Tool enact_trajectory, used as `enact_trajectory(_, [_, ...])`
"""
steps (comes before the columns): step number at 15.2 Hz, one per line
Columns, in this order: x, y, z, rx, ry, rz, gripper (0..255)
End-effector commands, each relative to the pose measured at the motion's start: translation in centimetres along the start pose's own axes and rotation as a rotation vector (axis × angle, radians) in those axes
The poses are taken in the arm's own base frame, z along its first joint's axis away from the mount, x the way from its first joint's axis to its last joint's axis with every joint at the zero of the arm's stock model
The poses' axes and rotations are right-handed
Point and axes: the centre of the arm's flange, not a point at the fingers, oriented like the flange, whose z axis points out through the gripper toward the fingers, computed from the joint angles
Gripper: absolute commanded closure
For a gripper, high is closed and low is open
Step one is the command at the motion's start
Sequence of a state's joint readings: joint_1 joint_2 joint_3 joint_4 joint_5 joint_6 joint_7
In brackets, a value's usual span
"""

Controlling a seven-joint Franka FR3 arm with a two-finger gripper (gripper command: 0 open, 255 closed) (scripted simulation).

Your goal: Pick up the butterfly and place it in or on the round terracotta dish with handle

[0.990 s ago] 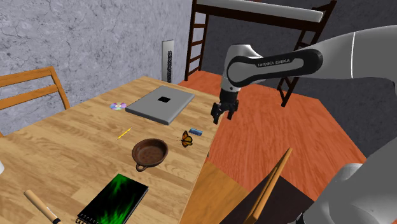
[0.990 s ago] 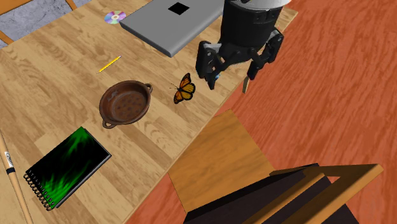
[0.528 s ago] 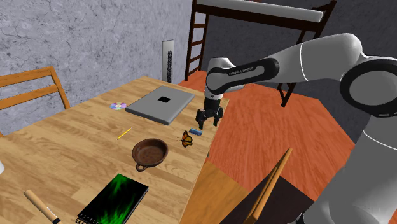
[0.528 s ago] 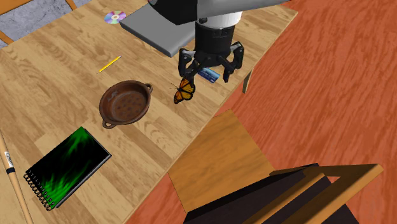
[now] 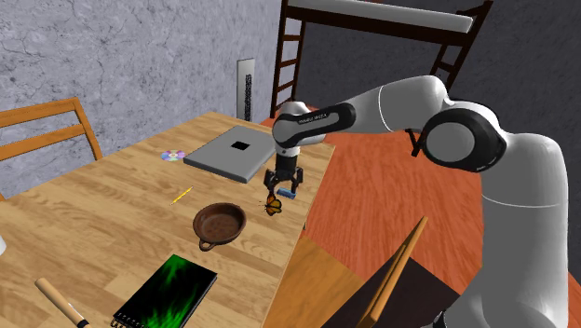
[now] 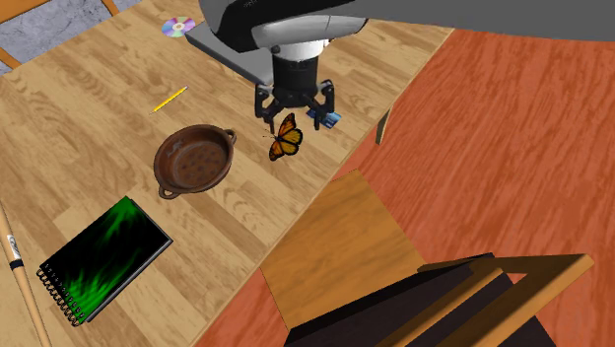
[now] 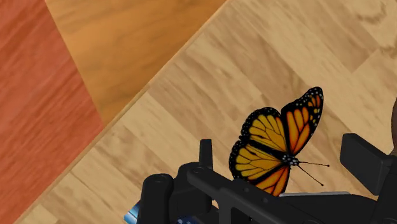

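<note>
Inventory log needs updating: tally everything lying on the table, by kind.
Laptop: 1
Disc: 1
Pencil: 1
Dish: 1
Butterfly: 1
Notebook: 1
Blue item: 1
Stick: 1
Total: 8
Not counted: a white sliver at the shoulder view's left edge, too cut off to name.

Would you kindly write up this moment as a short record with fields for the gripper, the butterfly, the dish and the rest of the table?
tool: gripper open, low over the table near its edge
target: orange-and-black butterfly on the table, between the jaws, untouched
goal: brown round dish, empty, apart from the butterfly
others: grey laptop, disc, yellow pencil, black-and-green notebook
progress: butterfly not yet grasped
</note>
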State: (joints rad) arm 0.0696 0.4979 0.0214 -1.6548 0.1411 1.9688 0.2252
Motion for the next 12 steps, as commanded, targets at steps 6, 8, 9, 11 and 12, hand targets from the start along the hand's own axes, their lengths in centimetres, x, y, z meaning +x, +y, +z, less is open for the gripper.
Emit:
enact_trajectory(6, [4.3,-1.1,4.5,0.021,-0.039,0.039,0])
enact_trajectory(8, [4.3,-1.2,5.6,0.021,-0.039,0.039,0])
enact_trajectory(9, [4.2,-1.2,6.1,0.021,-0.039,0.039,0])
enact_trajectory(11, [4.2,-1.2,7.5,0.021,-0.039,0.039,0])
enact_trajectory(12, [4.2,-1.2,7.5,0.021,-0.039,0.039,0])
